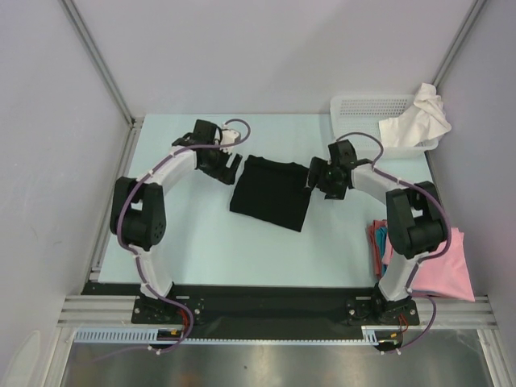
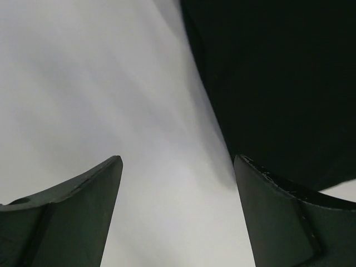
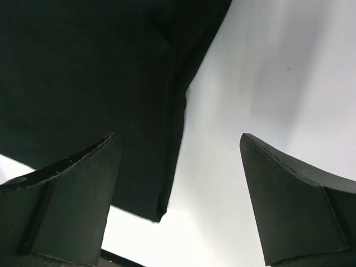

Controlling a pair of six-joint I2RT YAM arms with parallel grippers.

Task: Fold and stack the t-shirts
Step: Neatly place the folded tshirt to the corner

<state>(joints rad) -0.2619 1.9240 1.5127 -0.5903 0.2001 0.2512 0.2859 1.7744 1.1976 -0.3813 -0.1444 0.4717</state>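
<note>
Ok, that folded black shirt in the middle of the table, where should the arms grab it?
Take the black shirt by its two side edges, the left gripper coming in from its left and the right gripper from its right. It lies flat as a layered rectangle, so low pinches through all layers should probably keep the fold.

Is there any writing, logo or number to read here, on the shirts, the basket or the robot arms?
None can be read.
The black t-shirt is plain in all three views.
The pink shirt and the white basket show no print.
The left arm and right arm show no legible label from above.
</note>
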